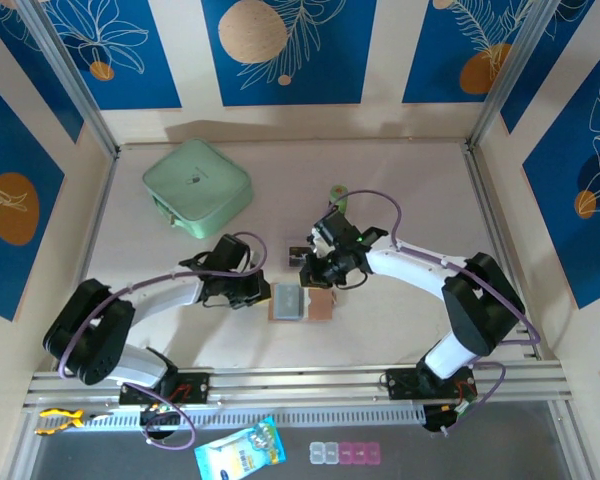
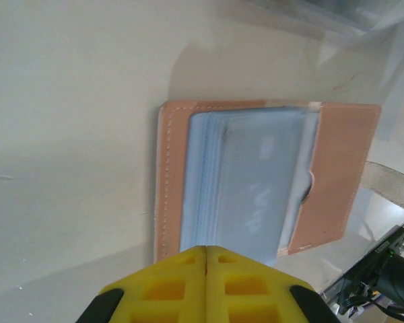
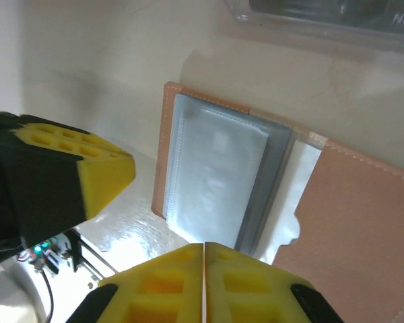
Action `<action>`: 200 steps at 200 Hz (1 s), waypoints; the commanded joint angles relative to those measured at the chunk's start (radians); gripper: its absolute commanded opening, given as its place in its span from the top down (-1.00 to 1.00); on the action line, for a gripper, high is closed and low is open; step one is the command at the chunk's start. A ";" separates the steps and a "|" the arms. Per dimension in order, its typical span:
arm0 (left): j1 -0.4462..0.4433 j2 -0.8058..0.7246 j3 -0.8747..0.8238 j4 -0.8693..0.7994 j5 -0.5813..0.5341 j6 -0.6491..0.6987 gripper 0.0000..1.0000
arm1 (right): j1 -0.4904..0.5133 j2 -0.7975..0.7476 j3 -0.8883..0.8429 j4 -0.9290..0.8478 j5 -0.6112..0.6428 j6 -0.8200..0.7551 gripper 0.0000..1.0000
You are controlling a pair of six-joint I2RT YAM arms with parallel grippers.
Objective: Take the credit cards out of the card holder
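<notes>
While both arms lean in over the middle of the table [image 1: 400,180], the card holder [image 1: 302,302] lies open between their two claws.

Off at the far left sits a mint-green square case [image 1: 197,187], well apart from the work. A clear plastic box [image 3: 323,17] lies just beyond the holder, near the right wrist. The holder is spread flat with its tan covers down. Its grey plastic sleeves [image 2: 249,182] are stacked on the left half as seen from above, and a pale card [image 3: 215,161] shows through the top one. The left gripper [image 2: 207,250] has its yellow fingers pressed tight together just off the holder's left edge, clear of the sleeves. The right gripper [image 3: 203,246] is closed as well, its fingertips meeting over the sleeves' edge by the fold and covering that corner from its own camera.
</notes>
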 commanded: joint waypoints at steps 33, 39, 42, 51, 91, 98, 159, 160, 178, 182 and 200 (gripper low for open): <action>-0.036 0.054 -0.036 0.073 -0.027 -0.028 0.91 | 0.021 0.011 -0.057 0.115 -0.084 0.094 0.45; -0.037 0.058 -0.038 0.078 -0.027 -0.029 0.91 | 0.022 0.016 -0.060 0.124 -0.090 0.098 0.42; -0.038 0.059 -0.040 0.080 -0.027 -0.030 0.91 | 0.022 0.018 -0.062 0.128 -0.092 0.100 0.41; -0.038 0.062 -0.044 0.090 -0.027 -0.033 0.91 | 0.024 0.026 -0.063 0.139 -0.097 0.104 0.37; -0.038 0.072 -0.045 0.056 -0.052 -0.026 0.92 | 0.030 0.073 -0.059 0.171 -0.127 0.119 0.26; -0.039 0.073 -0.046 0.049 -0.057 -0.024 0.92 | 0.033 0.081 -0.058 0.177 -0.130 0.121 0.25; -0.039 0.076 -0.049 0.039 -0.061 -0.023 0.92 | 0.048 0.137 -0.059 0.212 -0.153 0.123 0.25; -0.040 0.076 -0.048 0.038 -0.061 -0.023 0.92 | 0.048 0.137 -0.059 0.212 -0.152 0.124 0.25; -0.039 0.077 -0.047 0.035 -0.059 -0.023 0.92 | 0.052 0.149 -0.056 0.195 -0.143 0.122 0.26; -0.038 0.076 -0.047 0.035 -0.059 -0.023 0.92 | 0.051 0.151 -0.056 0.189 -0.137 0.122 0.26; -0.038 0.070 -0.049 0.032 -0.062 -0.023 0.92 | 0.051 0.154 -0.060 0.174 -0.122 0.119 0.26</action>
